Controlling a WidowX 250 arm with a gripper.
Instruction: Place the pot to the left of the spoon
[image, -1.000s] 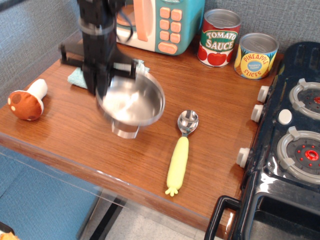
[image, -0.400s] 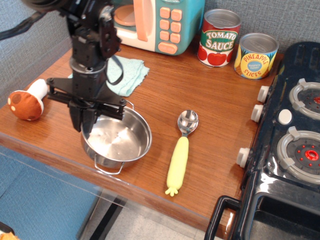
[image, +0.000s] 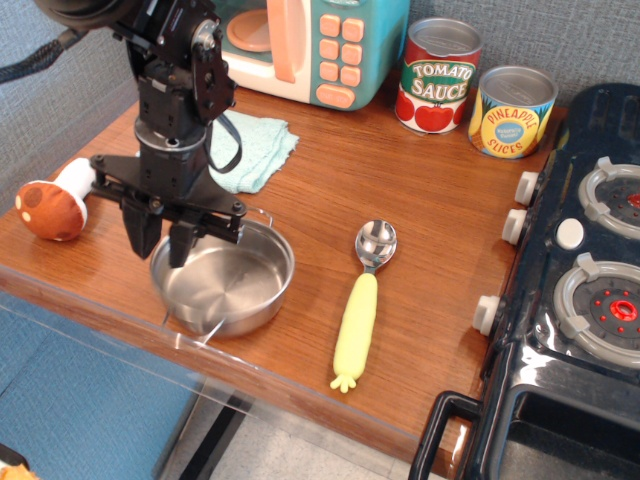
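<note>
The pot (image: 224, 284) sits flat on the brown table (image: 420, 210), in the lower left part of the frame. It is shiny and round, and nothing is in it. The spoon (image: 362, 300) lies to the right of the pot, apart from it, with its metal bowl pointing up the frame and its yellow handle pointing down.

The black hand (image: 160, 232) hangs over the pot's upper left edge. Its two fingers (image: 181, 243) are spread with a gap between them. One finger is outside the rim and the other is just over the inside. It is hard to tell if they touch the rim.

A toy mushroom (image: 53, 202) lies at the left edge of the table. A light green cloth (image: 252, 152) lies behind the arm. A toy microwave (image: 322, 45) stands at the top. Next to it, at the upper right, are a tomato sauce can (image: 438, 76) and a pineapple can (image: 511, 111). A black toy stove (image: 580, 280) fills the right side.
</note>
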